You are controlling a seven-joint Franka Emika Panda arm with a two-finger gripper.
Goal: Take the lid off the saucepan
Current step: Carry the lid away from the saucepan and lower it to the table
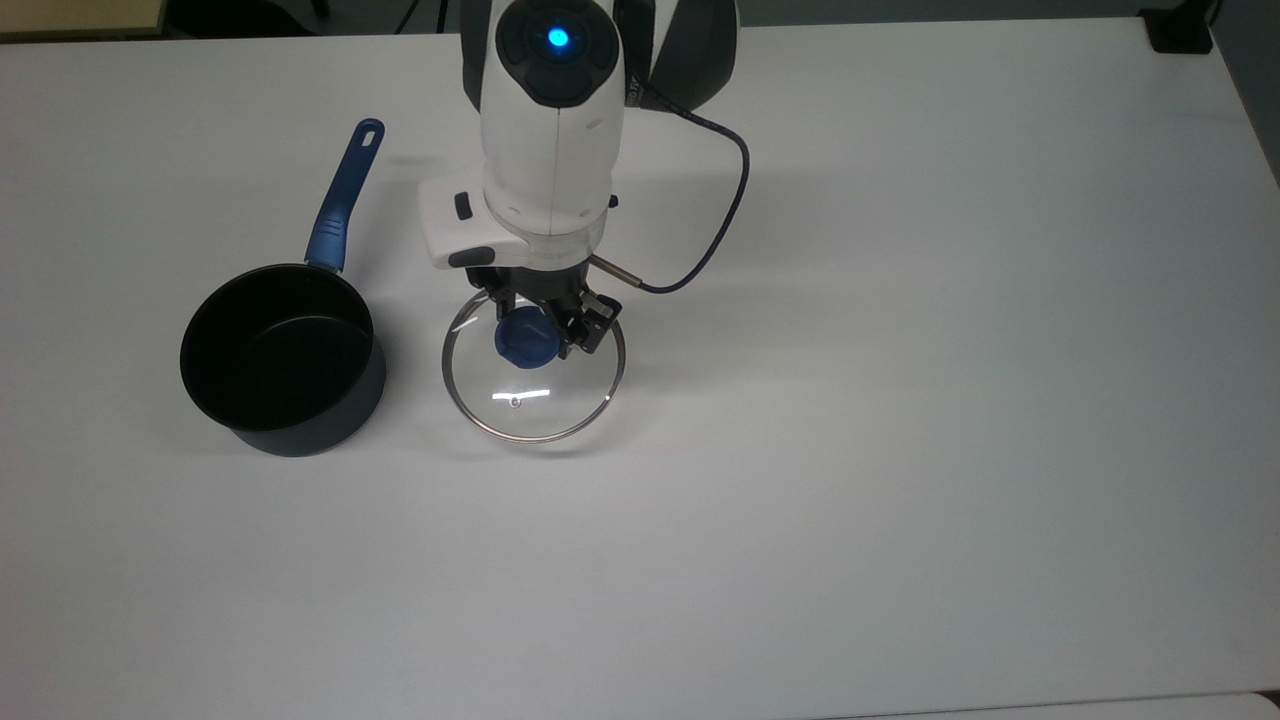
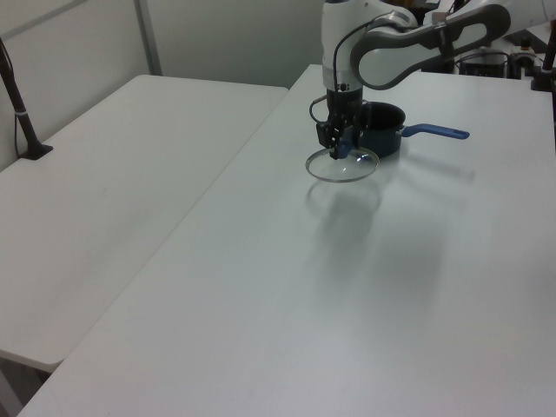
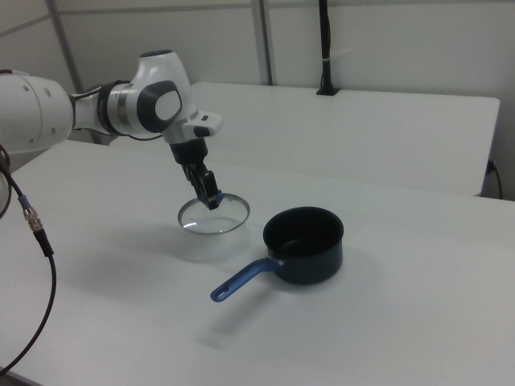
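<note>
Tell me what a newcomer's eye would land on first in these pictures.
First the white arm, its gripper shut on the blue knob of the glass lid, which sits low over the white table near the middle of the top view. Next the open dark saucepan on the top view's left of the lid and apart from it, its blue handle pointing toward the far table edge.
</note>
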